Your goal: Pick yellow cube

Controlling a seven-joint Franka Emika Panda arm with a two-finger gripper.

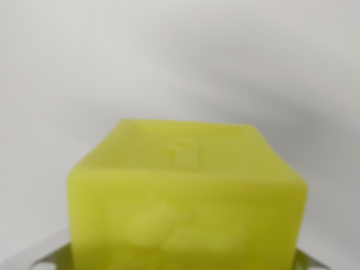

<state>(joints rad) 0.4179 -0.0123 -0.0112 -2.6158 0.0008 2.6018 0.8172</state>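
Only the grey finger tips (53,256) are showing at the wrist view's bottom corners, flanking the yellow cube (188,197) — whether they are pinching it I cannot tell. The cube is filling the lower centre against a pale surface (169,56); it is looking light, rigid and smooth — its flat opposite sides seem best for gripping

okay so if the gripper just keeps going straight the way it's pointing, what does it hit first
The yellow cube. It fills the lower middle of the wrist view, right ahead, with grey finger parts just showing at its lower corners. Only a plain pale surface shows beyond it. Depth is unclear in this blurred view.
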